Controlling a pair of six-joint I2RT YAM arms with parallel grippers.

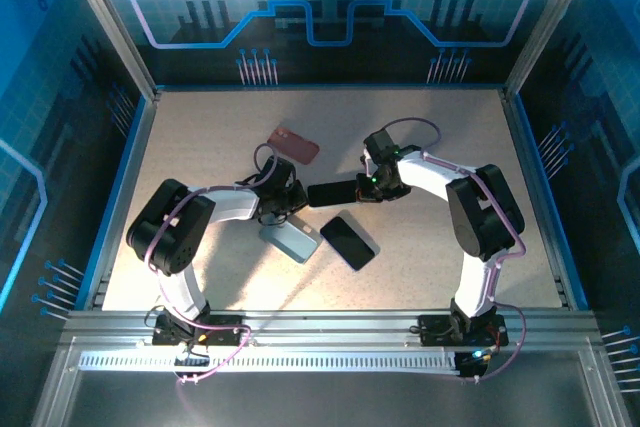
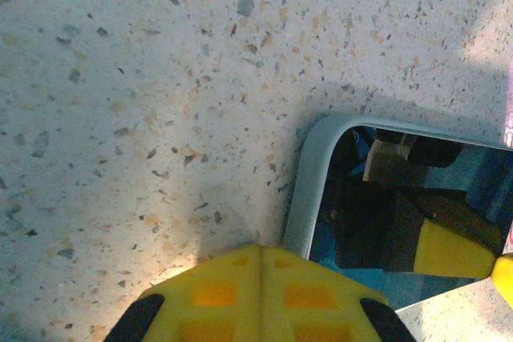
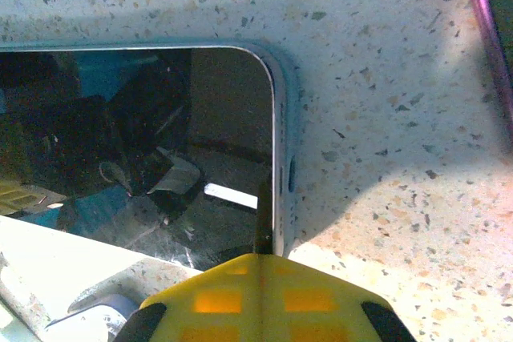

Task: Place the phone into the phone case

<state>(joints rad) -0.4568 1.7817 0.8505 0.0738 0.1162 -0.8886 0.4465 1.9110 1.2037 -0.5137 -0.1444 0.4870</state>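
Phone [image 3: 160, 158] with pale rim, left fingers [image 2: 216, 294] and right fingers [image 3: 216, 298] both pressed together

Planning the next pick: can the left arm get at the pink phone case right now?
Probably yes: the pink phone case lies uncovered on the table just beyond the left gripper, nothing between them. The shut gripper would need to open first.

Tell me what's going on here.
Both end effectors are shut and empty. The left end effector is at the corner of a pale-rimmed phone lying screen up on the table. The right end effector is at the edge of a phone with a pale blue rim. A reddish case lies apart, farther back.
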